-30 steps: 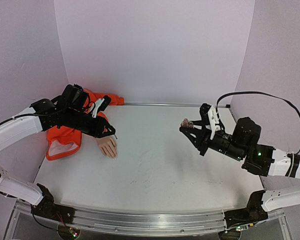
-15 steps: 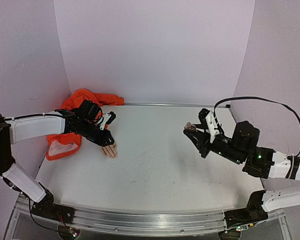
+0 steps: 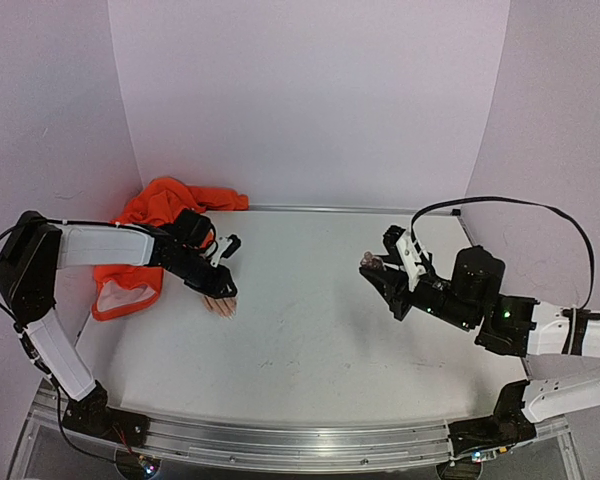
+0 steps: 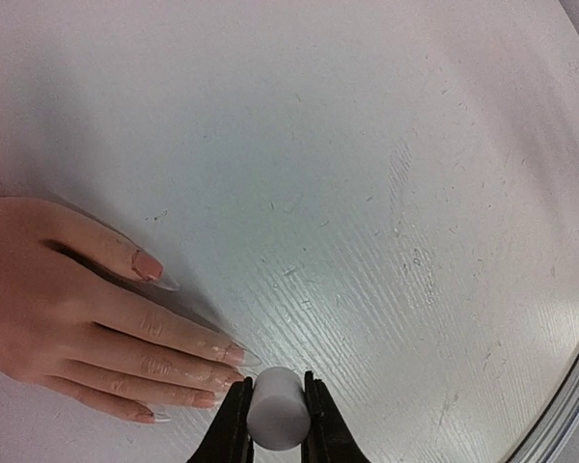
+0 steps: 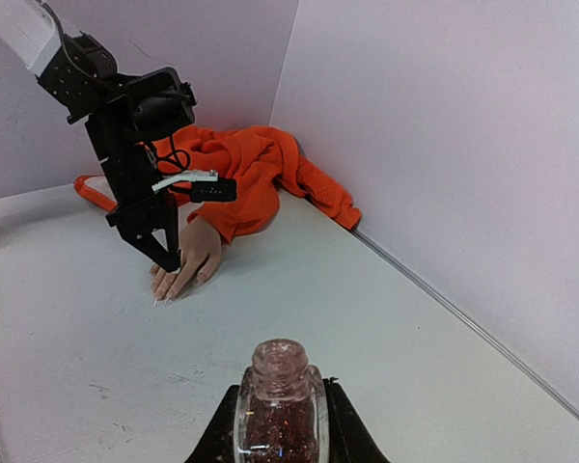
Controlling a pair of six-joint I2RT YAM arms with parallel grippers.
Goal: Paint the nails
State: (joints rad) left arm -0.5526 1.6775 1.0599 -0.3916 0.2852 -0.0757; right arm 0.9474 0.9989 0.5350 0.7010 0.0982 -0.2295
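The flesh-coloured mannequin hand (image 3: 219, 304) lies flat at the table's left, its orange sleeve (image 3: 145, 215) running to the back corner. In the left wrist view the hand (image 4: 68, 299) shows long pale nails (image 4: 236, 356) pointing right. My left gripper (image 3: 224, 291) is shut on a pale cylindrical cap (image 4: 275, 413), held low right at the fingertips; any brush under it is hidden. My right gripper (image 3: 376, 268) is shut on an uncapped glass bottle (image 5: 280, 405) of dark red glitter polish, held above the table's right half. The right wrist view shows the left gripper (image 5: 170, 260) over the hand (image 5: 188, 253).
Pale walls enclose the table on the left, back and right. A metal rail (image 3: 300, 445) runs along the near edge. The orange fabric (image 5: 261, 174) bunches against the back left corner. A black cable (image 3: 510, 195) loops above the right arm.
My left arm has dropped and drawn back, bringing the cap down to the mannequin's fingertips. My right gripper with the bottle has shifted slightly left.
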